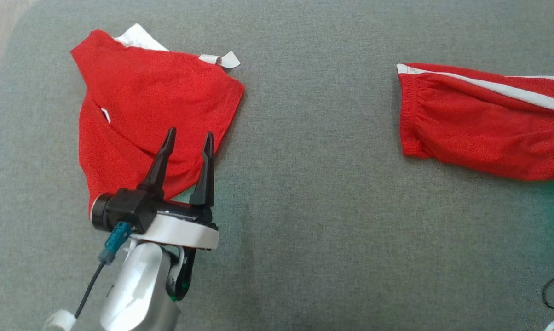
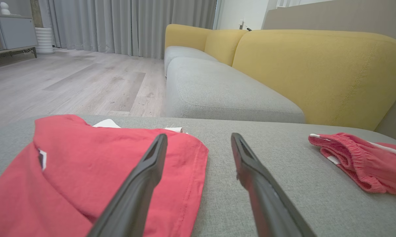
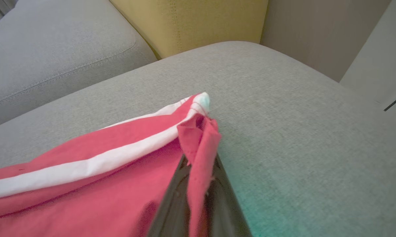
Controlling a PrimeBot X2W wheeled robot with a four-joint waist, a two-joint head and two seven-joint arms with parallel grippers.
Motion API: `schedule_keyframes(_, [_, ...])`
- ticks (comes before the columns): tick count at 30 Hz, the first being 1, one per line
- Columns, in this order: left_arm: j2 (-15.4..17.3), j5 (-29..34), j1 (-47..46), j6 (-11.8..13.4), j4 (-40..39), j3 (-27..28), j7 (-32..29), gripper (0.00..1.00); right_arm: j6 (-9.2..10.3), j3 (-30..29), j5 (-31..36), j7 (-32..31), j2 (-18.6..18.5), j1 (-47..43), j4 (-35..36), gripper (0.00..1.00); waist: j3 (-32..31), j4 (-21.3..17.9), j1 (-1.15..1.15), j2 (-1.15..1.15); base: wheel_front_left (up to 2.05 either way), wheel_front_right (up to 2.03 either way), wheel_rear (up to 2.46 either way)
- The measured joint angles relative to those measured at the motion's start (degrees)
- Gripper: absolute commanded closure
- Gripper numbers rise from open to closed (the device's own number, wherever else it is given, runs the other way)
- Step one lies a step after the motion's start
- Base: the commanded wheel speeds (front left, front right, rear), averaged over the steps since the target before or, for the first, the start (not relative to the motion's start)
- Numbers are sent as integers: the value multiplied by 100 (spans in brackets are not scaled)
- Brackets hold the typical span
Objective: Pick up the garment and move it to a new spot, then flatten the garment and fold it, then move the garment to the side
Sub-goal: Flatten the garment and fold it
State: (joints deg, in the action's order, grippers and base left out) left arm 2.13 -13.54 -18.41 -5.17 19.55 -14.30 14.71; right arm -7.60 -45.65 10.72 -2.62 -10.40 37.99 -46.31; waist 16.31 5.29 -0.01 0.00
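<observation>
pinching a fold at the edge of the shorts (image 3: 86,184), the right gripper (image 3: 200,161) has its fingers pressed together with red cloth between them. the shorts (image 1: 479,133) lie at the right of the grey cushion (image 1: 314,184), white stripe along the far side, waistband toward the middle. the left gripper (image 1: 190,133) hangs with fingers spread wide, holding nothing, one finger over the edge of a folded red shirt (image 1: 152,101) at the left, the other over bare cushion. shirt and shorts lie well apart. a yellow backrest (image 2: 316,72) rises behind.
</observation>
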Motion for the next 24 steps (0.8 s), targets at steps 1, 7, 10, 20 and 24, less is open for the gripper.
schedule_keyframes(1, [0,0,-1,-16,-1,9,0,0,0,9,4,1,85,1,82,100,3,1,0,0,0,0,0])
schedule_keyframes(7, [0,0,-2,-37,2,51,0,0,0,207,-104,16,246,2,278,100,14,24,1,0,0,0,0])
schedule_keyframes(10, [0,0,-2,-37,43,66,0,0,0,599,-425,145,292,4,304,100,-51,40,1,0,0,0,0])
schedule_keyframes(20, [0,-1,37,-32,143,90,0,0,0,2697,-2073,471,452,-17,616,100,-415,85,1,0,0,0,0])
schedule_keyframes(24, [1,-2,145,-29,175,80,0,0,0,3513,-2713,512,464,-155,835,100,-493,166,1,0,0,0,0])
